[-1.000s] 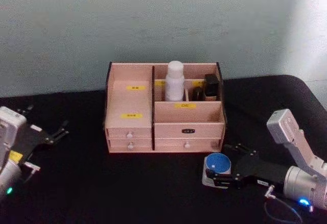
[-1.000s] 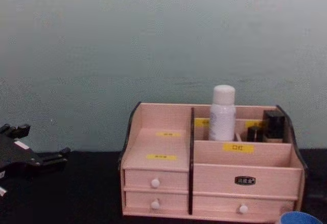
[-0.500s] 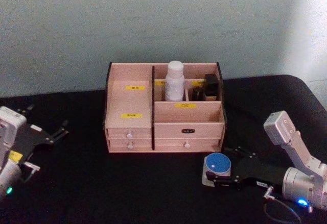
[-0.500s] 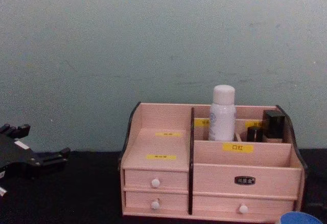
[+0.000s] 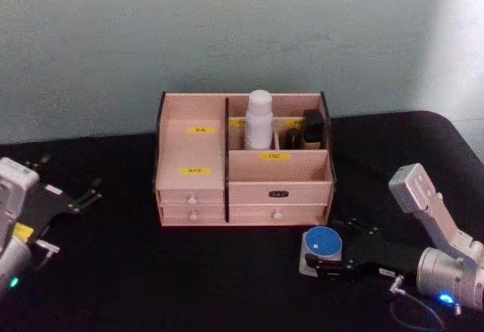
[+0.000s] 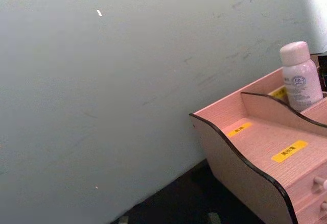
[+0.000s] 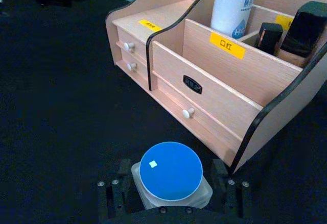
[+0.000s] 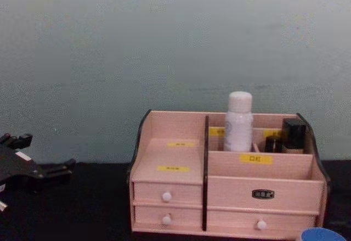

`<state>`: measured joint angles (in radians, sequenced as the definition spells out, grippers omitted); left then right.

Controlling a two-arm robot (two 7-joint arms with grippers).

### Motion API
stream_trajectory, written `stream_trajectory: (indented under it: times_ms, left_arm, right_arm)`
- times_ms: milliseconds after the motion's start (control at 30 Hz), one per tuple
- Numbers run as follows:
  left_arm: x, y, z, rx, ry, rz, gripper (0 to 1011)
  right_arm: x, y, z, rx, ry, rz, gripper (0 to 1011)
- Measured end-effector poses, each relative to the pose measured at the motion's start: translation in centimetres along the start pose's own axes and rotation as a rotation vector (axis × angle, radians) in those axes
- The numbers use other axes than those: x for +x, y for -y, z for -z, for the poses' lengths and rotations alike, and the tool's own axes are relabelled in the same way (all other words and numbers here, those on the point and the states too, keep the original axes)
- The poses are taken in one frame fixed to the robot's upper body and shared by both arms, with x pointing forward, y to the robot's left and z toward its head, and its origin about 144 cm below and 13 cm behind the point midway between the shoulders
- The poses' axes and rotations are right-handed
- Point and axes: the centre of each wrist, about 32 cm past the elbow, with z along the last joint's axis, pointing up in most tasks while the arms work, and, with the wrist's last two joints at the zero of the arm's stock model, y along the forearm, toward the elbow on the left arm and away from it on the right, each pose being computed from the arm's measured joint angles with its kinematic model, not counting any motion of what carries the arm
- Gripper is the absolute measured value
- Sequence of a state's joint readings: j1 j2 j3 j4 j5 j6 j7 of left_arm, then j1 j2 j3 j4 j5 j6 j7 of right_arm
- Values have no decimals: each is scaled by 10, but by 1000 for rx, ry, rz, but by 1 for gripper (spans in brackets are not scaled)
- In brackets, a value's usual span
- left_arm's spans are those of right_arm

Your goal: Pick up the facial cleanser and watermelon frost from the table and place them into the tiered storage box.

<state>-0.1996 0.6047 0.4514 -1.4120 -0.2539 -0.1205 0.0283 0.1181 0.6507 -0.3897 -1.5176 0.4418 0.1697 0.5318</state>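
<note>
The blue-lidded watermelon frost jar (image 7: 171,175) is being straddled by the wide-open right gripper (image 7: 171,167); beyond it, "RELEC" is being shown on the facial cleanser bottle (image 7: 234,4) and "口红" on a yellow label (image 7: 226,45).

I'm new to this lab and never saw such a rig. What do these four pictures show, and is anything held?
It is a two-armed robot photographed by its own cameras: one on its head looking down, one on its chest looking across the table, and one on each wrist. On the black table stands a pink wooden tiered storage box with a white bottle and small dark containers upright in its back compartments. The right end effector sits around a blue-lidded jar resting on the table before the box; it is open and not gripping it. The left end effector is parked open at the table's left side, holding nothing.
</note>
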Motion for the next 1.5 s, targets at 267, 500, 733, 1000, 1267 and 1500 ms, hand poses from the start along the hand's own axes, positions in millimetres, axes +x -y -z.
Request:
stream_trajectory:
  times_ms: [267,500,733,1000,1267,1500]
  left_arm:
    - [0,0,0,0,0,0,1001]
    - [0,0,0,0,0,0,1001]
    - [0,0,0,0,0,0,1001]
    - [0,0,0,0,0,0,1001]
    - [0,0,0,0,0,0,1001]
    - [0,0,0,0,0,0,1001]
  right_arm:
    - [1,-1,1,-11,-10,-2,1003]
    - [1,-2,1,-14,-15,-3,1002]
    - [1,-4,1,-15,-17,-4,1002]
    - [0,-5,1,-14,-27,0,1003]
    - [1,-5,1,-14,-28,2,1002]
    - [1,-5,1,-14,-27,2,1002]
